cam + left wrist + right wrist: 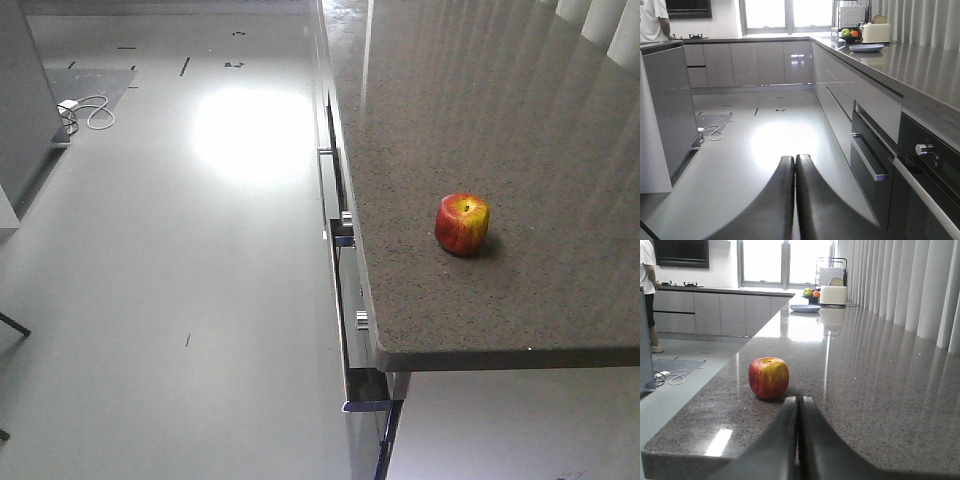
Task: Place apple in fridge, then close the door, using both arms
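Observation:
The apple (462,224), red with a yellow patch, sits alone on the speckled grey countertop (520,120), close to its front and left edges. In the right wrist view the apple (769,377) lies just ahead and slightly left of my right gripper (800,399). That gripper is shut and empty, low over the counter, and apart from the fruit. My left gripper (794,159) is shut on nothing. It hangs over the glossy floor (765,140), above counter height, with the cabinet fronts to its right. The fridge and its door are out of view.
Drawer handles (865,162) and an oven knob (923,149) jut from the cabinet run. A dark grey side panel (667,110) stands left, with a white cable (710,132) on the floor. A blue plate (805,308), toaster (833,294) and person (646,290) are far off.

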You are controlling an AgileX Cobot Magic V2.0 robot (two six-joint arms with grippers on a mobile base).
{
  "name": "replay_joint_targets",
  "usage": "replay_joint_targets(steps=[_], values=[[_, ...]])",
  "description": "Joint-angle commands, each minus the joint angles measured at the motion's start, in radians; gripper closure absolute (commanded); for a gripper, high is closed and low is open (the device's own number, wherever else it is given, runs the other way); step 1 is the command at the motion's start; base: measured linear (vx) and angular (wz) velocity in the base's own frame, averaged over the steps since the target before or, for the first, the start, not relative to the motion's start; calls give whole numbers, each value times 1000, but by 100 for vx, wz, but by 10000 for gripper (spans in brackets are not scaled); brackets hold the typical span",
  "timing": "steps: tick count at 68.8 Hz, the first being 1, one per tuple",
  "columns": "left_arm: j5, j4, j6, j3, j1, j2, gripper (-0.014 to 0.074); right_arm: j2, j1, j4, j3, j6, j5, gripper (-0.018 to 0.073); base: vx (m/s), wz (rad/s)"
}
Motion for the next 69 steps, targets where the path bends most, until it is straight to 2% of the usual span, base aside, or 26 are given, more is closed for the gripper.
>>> replay_joint_targets(steps=[1,13,21,25,42,55,63,69], values=[[-69,-10,-1,-16,-7,-14,603,-11,0,-3,-4,-5,-80,562,0,0],[-69,-10,-1,-16,-7,-14,603,-11,0,7,-4,1,-112,562,0,0],[-69,-10,-1,-16,-7,-14,603,-8,0,82,-29,39,-128,562,0,0],[-69,-10,-1,-16,-7,-14,603,9,0,82,-70,41,-97,562,0,0],[-69,-10,-1,-16,-7,-14,603,177,0,-29,-370,31,315,562,0,0],[-69,-10,-1,-16,-7,-14,603,345,0,-33,-554,10,533,545,0,0],[-69,-10,-1,-16,-7,-14,603,464,0,-21,-650,-3,676,484,0,0],[-69,-10,-1,-16,-7,-14,603,554,0,-7,-709,-6,753,393,0,0]])
